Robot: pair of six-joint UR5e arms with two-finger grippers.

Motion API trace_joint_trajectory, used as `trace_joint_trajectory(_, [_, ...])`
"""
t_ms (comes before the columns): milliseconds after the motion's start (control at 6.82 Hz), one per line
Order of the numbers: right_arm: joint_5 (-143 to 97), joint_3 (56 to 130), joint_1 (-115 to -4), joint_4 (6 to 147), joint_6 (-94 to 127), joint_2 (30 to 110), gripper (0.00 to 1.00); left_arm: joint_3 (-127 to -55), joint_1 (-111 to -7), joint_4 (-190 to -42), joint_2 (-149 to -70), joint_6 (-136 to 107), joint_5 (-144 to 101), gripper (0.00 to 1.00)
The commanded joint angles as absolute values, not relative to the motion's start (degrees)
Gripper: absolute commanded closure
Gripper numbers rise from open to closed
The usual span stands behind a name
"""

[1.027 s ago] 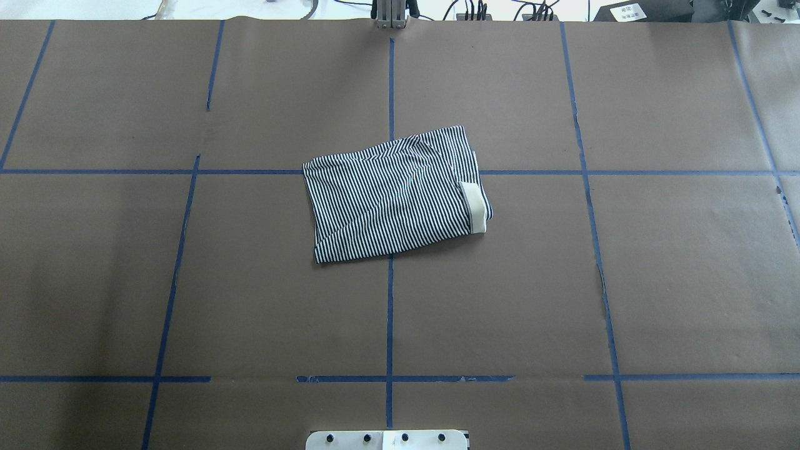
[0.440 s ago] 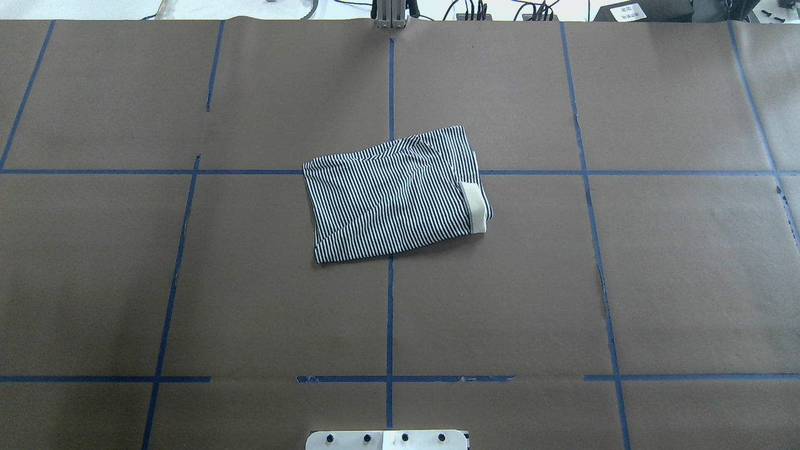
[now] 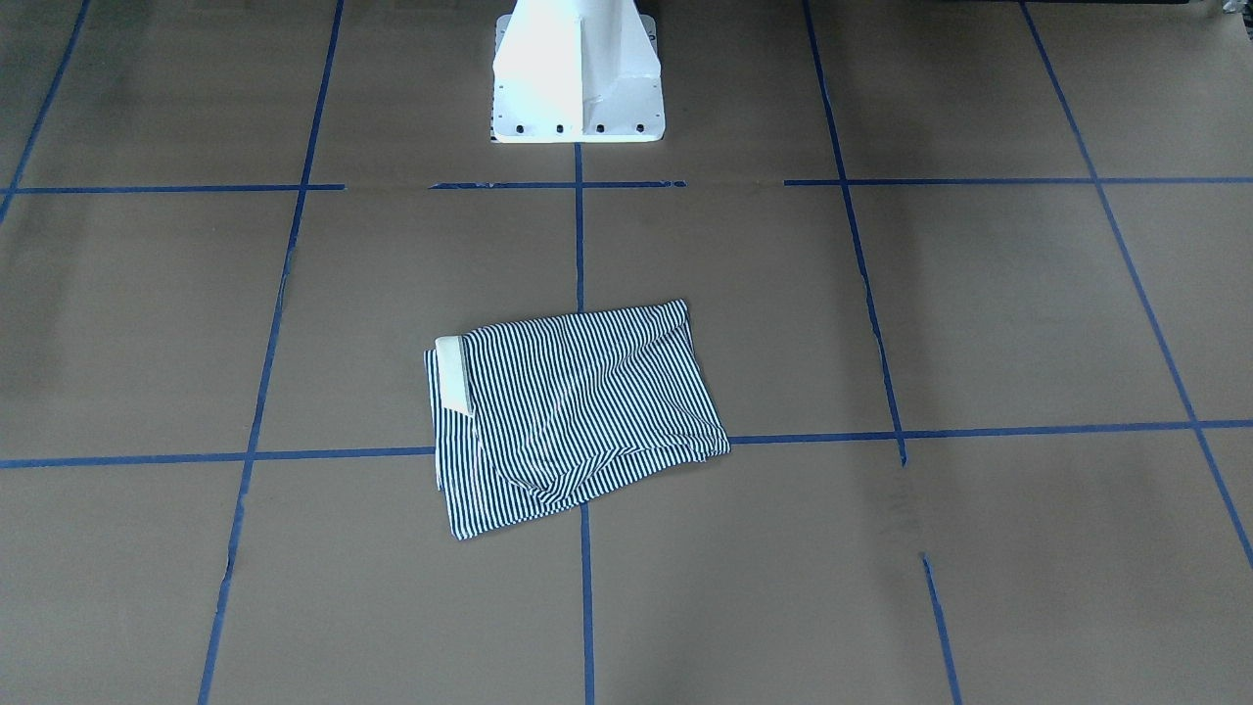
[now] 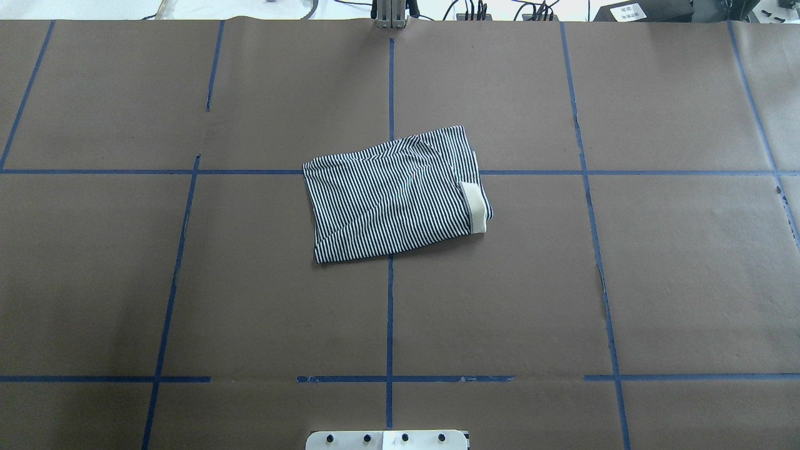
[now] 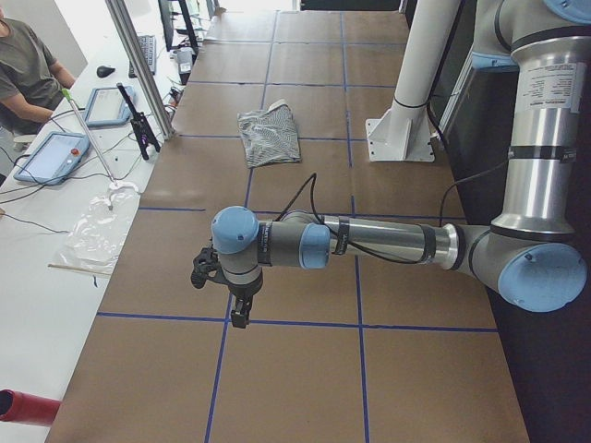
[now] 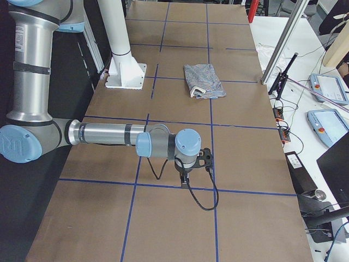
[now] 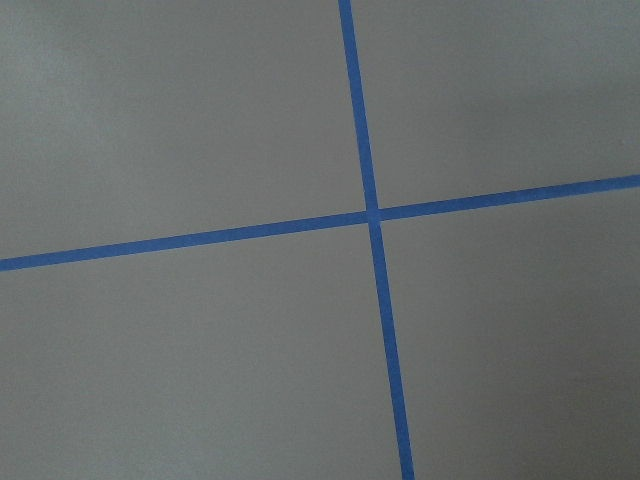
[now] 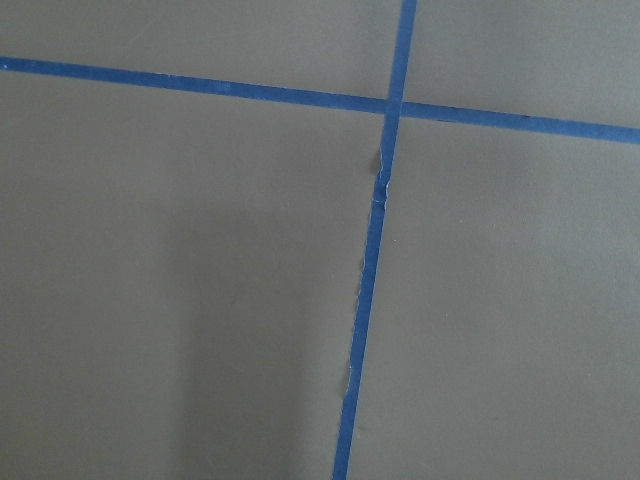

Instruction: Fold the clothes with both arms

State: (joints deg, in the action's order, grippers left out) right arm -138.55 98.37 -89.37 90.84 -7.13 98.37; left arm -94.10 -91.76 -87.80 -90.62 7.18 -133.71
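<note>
1. While both arms stand well apart from it, the shirt [image 4: 394, 194] lies flat on the table [image 4: 187, 281], folded into a rough rectangle.
2. Its position is mid-table, over a crossing of blue tape [image 4: 390, 300] lines and in front of the white pedestal [image 3: 576, 69].
3. At the shirt's edge on the robot's right side, the cream collar [image 4: 476, 209] shows as a short strip; striped cloth covers the rest.
4. At the table's left end, the left arm [image 5: 369, 240] holds its forearm level, and the left gripper [image 5: 240, 314] points down high above the paper, near a tape crossing.
5. At the table's right end, the right arm [image 6: 109, 134] is posed likewise, with the right gripper [image 6: 184, 177] pointing down near a tape line.
6. Each gripper shows in a side view only, so whether its jaws stand apart or together cannot be told. Neither touches the shirt.
7. Both wrist views show only brown paper and crossed tape.
8. Beside the table, a person [image 5: 23, 65] sits at a white bench [image 5: 55, 231].
</note>
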Motion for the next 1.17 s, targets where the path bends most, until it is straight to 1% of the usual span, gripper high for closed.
trace_joint_trajectory(0, [-138.6, 98.53, -90.17, 90.88, -7.12, 98.53, 0.0, -94.3, -91.76, -87.8, -90.53, 7.12, -133.68, 0.0])
trace_joint_trajectory(440, [-138.43, 98.61, -90.18, 90.88, -7.03, 98.35, 0.0, -93.96, -91.76, -87.89, -90.62, 3.36, -133.95, 0.0])
trace_joint_trajectory(733, [-137.9, 99.05, -89.91, 90.09, 3.03, 97.65, 0.0, -93.96, -91.76, -87.89, -90.53, 3.34, -134.03, 0.0])
trace_joint_trajectory(1027, [-137.99, 99.23, -89.82, 90.09, 3.25, 97.21, 0.0, -93.96, -91.76, -87.89, -90.53, 3.43, -134.03, 0.0])
